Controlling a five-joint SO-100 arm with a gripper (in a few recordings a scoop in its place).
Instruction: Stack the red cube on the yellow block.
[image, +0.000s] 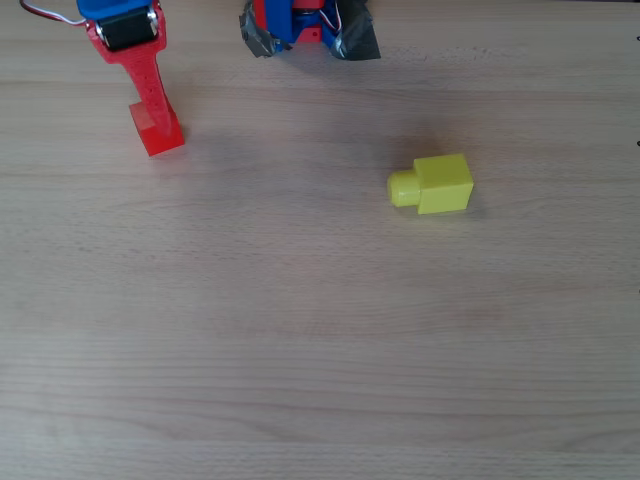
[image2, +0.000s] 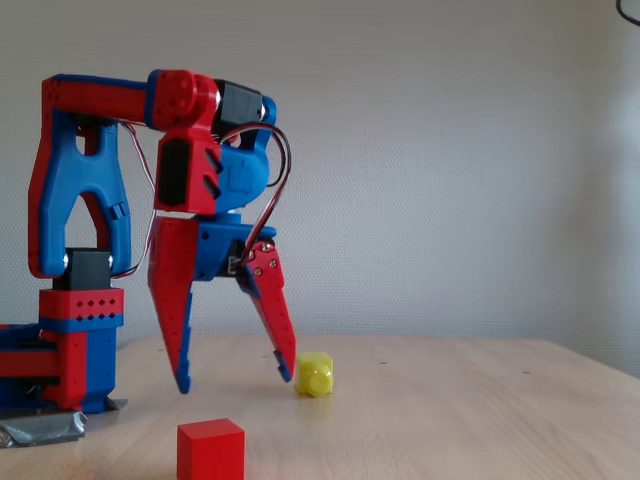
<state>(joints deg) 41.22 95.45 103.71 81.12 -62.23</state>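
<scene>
The red cube (image: 158, 132) (image2: 211, 450) rests on the table at the left of the overhead view and in the foreground of the fixed view. The yellow block (image: 443, 184) (image2: 315, 374) lies well apart from it, on its side with its round stud pointing left in the overhead view. My gripper (image2: 234, 378) is open, its two long fingers pointing down with the tips above the table and nothing between them. In the overhead view one red finger (image: 146, 80) reaches down to the cube's far edge.
The arm's base (image: 300, 25) (image2: 62, 355) is taped to the table at the top of the overhead view and the left of the fixed view. Bare wooden table (image: 320, 350) stretches between and in front of the two blocks.
</scene>
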